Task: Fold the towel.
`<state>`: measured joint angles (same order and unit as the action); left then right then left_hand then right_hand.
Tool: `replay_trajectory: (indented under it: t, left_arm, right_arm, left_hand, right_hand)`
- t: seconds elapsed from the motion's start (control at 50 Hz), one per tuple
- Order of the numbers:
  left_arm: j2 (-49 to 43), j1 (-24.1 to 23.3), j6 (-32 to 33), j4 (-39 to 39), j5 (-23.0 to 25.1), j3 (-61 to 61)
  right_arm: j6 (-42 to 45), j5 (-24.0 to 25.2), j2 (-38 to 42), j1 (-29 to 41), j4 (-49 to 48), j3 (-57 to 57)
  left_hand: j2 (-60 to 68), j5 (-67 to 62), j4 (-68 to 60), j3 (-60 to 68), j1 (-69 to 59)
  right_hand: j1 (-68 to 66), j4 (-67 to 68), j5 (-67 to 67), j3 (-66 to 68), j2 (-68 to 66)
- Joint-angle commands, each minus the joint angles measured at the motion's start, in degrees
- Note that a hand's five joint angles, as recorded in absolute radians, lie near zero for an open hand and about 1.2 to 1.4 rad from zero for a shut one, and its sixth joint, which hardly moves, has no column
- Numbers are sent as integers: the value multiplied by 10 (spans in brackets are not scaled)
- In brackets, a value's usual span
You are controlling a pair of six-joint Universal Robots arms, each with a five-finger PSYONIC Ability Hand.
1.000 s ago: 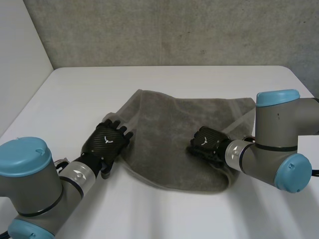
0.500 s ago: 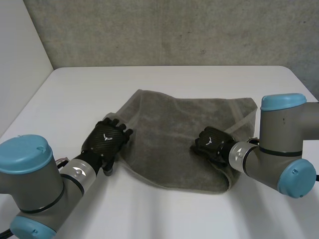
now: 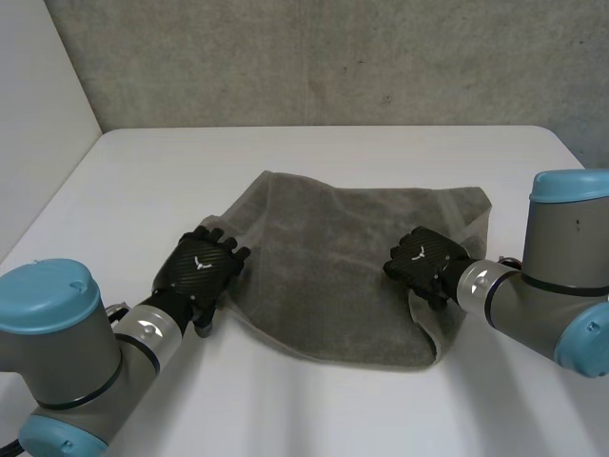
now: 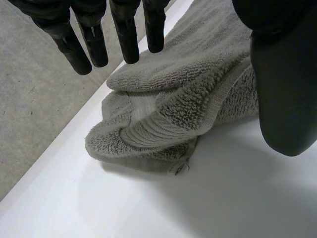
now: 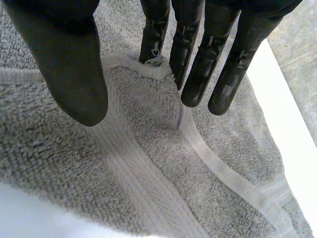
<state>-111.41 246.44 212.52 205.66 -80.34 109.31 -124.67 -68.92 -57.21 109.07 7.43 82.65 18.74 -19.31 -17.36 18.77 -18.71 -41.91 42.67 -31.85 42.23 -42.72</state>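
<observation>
Head view: right hand (image 3: 425,257), straight-fingered like left hand (image 3: 202,267), has drawn rightward across towel (image 3: 324,286).

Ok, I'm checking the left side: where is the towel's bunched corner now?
In the left wrist view the towel's bunched corner lies on the table, under the left hand, between its fingers and thumb.

A white table (image 3: 133,181) is stretching across the scene, its far edge running along a grey concrete wall (image 3: 333,57). A plain white panel (image 3: 33,143) is standing along the tabletop's left edge.
</observation>
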Motion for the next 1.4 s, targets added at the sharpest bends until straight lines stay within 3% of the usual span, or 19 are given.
replay_trajectory:
  t: [0.02,0.16,0.2,0.24,0.4,0.68,0.72,0.8,1.0,1.2,1.4]
  left_arm:
    - [-1,0,0,0,-1,-2]
    - [-1,0,-2,1,-1,-2]
    - [-1,0,-5,3,-1,-2]
    - [-1,0,-9,4,-1,-2]
    - [-1,2,-29,15,-1,-3]
    - [-6,7,-38,33,-7,-5]
    - [-9,7,-48,42,-7,-7]
    - [-19,7,-58,47,-7,-10]
    - [-37,5,-76,50,-3,-24]
    - [-50,-5,-180,50,-6,-46]
    - [-84,-4,-183,49,-19,-91]
  right_arm:
    - [2,2,3,-10,-23,16]
    - [0,1,0,-10,-80,41]
    - [-2,-1,1,-10,-98,49]
    - [-6,-4,1,-10,-103,52]
    - [-92,-10,-34,-36,-97,64]
    - [-265,0,-198,-190,-145,187]
    - [-268,2,-200,-199,-150,199]
    - [-269,11,-201,-205,-155,214]
    - [-274,17,-198,-204,-155,219]
    - [-277,8,-197,-205,-158,222]
    - [-277,7,-197,-226,-163,219]
  left_hand:
    - [-10,115,-4,-10,9]
    - [56,50,-70,56,-56]
    - [63,43,-76,62,-63]
    - [81,25,-95,81,-81]
    - [138,-33,-152,138,-139]
    - [179,-73,-193,179,-179]
    - [258,-152,-271,257,-258]
    - [298,-192,-312,298,-298]
    - [290,-184,-304,290,-290]
    - [297,-191,-310,296,-297]
    - [337,-231,-351,337,-337]
  right_hand:
    - [9,-16,8,-12,17]
    - [-87,80,-88,84,-79]
    - [-328,320,-328,325,-320]
    - [-380,373,-381,377,-372]
    - [-381,373,-381,378,-373]
    - [-381,373,-381,378,-373]
    - [-381,373,-381,378,-373]
    - [-381,373,-381,378,-373]
    - [-381,373,-381,378,-373]
    - [-381,373,-381,378,-373]
    - [-381,373,-381,378,-373]
